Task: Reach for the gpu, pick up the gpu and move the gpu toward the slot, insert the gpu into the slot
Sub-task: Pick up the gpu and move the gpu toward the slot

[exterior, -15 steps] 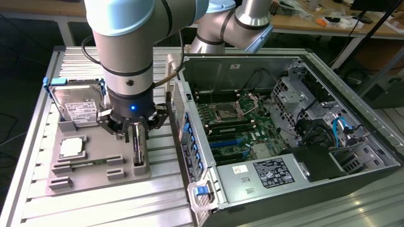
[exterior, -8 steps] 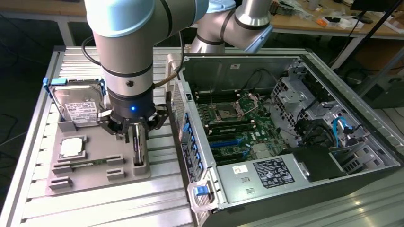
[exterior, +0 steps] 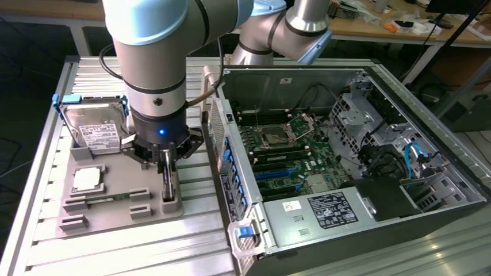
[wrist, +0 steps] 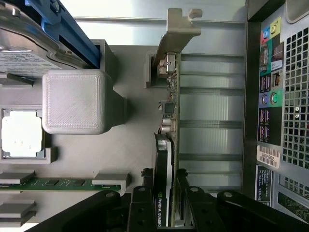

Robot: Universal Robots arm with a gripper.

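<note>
Gripper [wrist: 165, 173] straddles the upright gpu [wrist: 166, 145] in its grey holder tray [wrist: 125, 145] on the surface [exterior: 115, 247], fingers [wrist: 145, 203] closing on both card faces.

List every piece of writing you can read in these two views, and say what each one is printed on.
"NVIDIA QUADRO": on the gpu, along its black shroud, in the wrist view.
White label on the hard drive: too small to read.
Label on the power supply: too small to read.
Stickers on the computer case: blurred, unreadable.
</note>
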